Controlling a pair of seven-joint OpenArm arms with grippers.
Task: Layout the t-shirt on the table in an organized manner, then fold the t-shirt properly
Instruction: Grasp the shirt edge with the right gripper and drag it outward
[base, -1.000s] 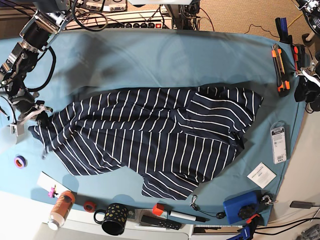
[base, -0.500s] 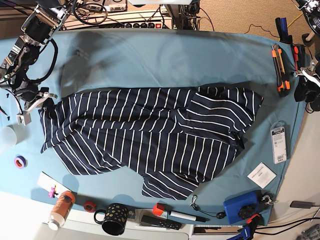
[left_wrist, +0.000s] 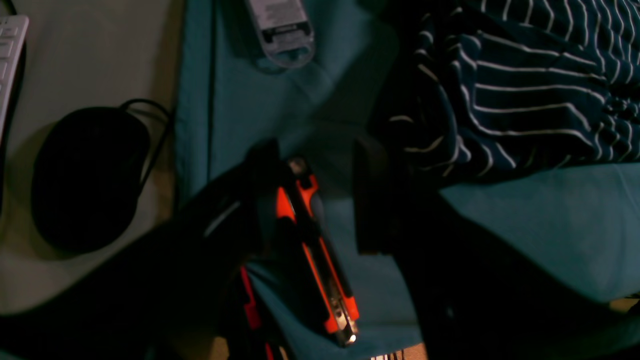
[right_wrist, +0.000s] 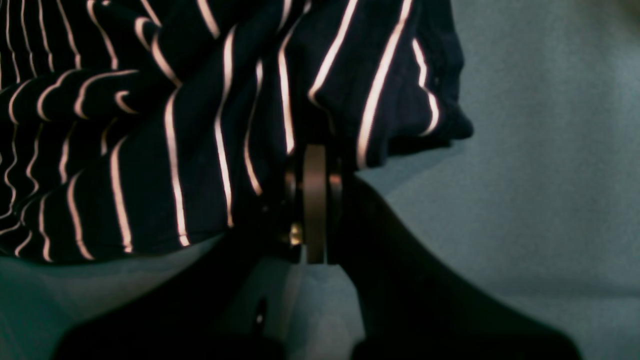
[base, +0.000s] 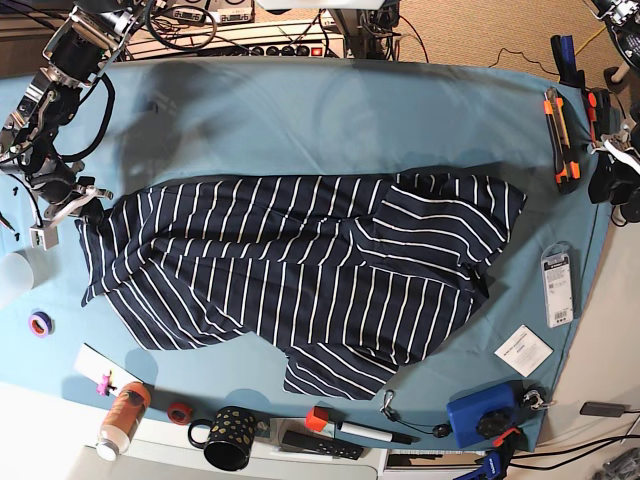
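- Right gripper (right_wrist: 315, 200): jaws pressed together on a fold of the t-shirt (base: 300, 275) at its far-left corner, by the left edge of the table (base: 330, 110). Wrist view shows striped cloth bunched over the closed fingertips.
- Left gripper (left_wrist: 315, 200): jaws spread, nothing between them. It hangs at the table's right edge over an orange-and-black utility knife (left_wrist: 315, 245), near the shirt's right end but not touching it.
- T-shirt: lies across the middle of the table, long axis left to right. Left part fairly spread; right part doubled over itself with deep creases; a flap sticks out on the near side.
- Clutter along the near edge: spotted mug (base: 228, 437), blue box (base: 482, 413), packaged item (base: 556, 287) to the right.
- Progress, as I judge it: layout only partly done. Collar and sleeves cannot be made out. Right side still needs pulling flat; no fold begun.
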